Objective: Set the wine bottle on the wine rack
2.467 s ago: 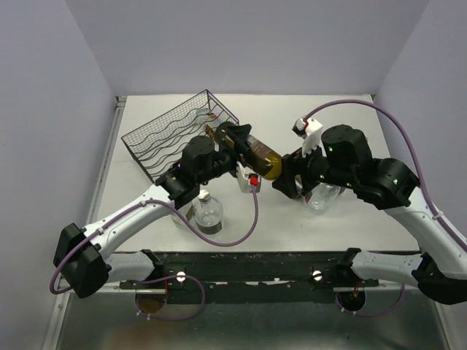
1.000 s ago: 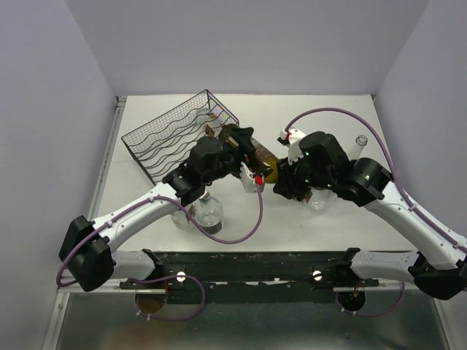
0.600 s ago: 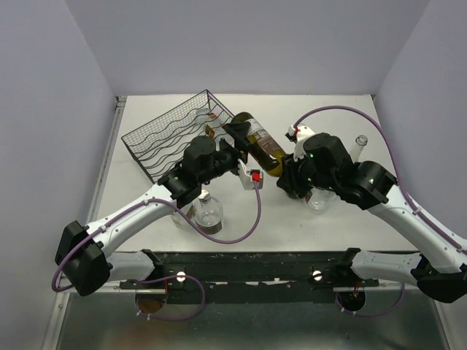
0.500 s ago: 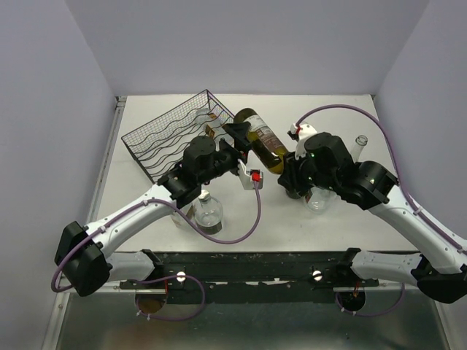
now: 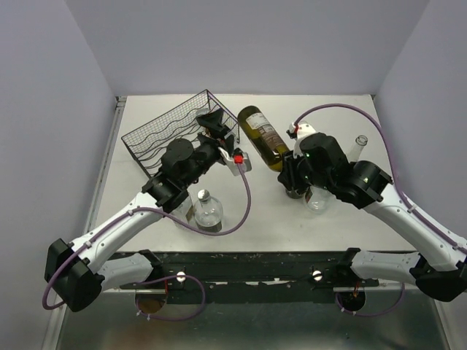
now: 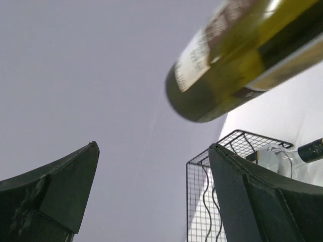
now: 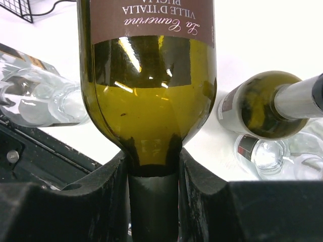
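**Left pincer off the bottle; right pincer carries it alone**

Since the earlier frames the left pincer [image 5: 213, 122] has let go of the bottle [image 5: 261, 137] and swung left, so it now sits over the right end of the rack [image 5: 164, 138]. Its jaws stand wide, with nothing between them.

Nearest the arm bases, a clear round flask [image 5: 208, 211] stands on the bench [image 5: 328, 117] beside the left forearm. A second clear bottle [image 5: 321, 198] shows under the right arm.

Farther in, the right pincer [image 5: 288, 171] is clamped narrow on the bottle's neck. In the right wrist view both fingers press the neck just below the shoulder, and the brown label faces the camera. A green bottle [image 7: 255, 108] lies to the right of it there, and a clear one [image 7: 43, 98] to the left.

The bottle is off the bench, tilted, with its base pointing away and to the left. It ends just beside the rack's right corner and does not lie in a cradle. Whether it touches the wire cannot be told.

From the left wrist, the base hangs above the rack's mesh, above and to the right of the spread fingers [image 6: 55, 186].
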Controlling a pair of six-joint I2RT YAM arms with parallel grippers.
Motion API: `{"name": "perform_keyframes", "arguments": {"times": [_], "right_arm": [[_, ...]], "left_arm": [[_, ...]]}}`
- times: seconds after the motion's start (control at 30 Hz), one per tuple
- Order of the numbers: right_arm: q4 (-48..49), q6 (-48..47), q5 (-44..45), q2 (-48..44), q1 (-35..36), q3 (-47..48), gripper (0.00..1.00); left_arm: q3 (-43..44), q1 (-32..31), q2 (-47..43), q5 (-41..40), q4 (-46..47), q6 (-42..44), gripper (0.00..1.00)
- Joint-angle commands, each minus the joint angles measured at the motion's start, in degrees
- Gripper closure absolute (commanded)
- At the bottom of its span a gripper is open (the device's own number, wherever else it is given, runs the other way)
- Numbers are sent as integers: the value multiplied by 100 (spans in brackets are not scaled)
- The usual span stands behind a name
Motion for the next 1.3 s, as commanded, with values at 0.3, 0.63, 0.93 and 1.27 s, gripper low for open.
{"name": "perform_keyframes", "arguments": {"times": [0.3,0.63,0.93,1.27], "right_arm": [[1294,30,-697,656,14,-540,99],[2006,180,-1550,1210,22,-1103,99],[2376,347,-1919,1763,22,-981,99],[2700,584,-2007,2353,22,-603,99]], "left_arm": [[827,533,206,-4121,975,-3205,1],[1311,1332,-444,-3702,-1449,-6228,1],[1585,1693,-1076,-2620,-3141,-7540,1],[1550,1711,-1560,-2523,-3387,-7391,1]]}}
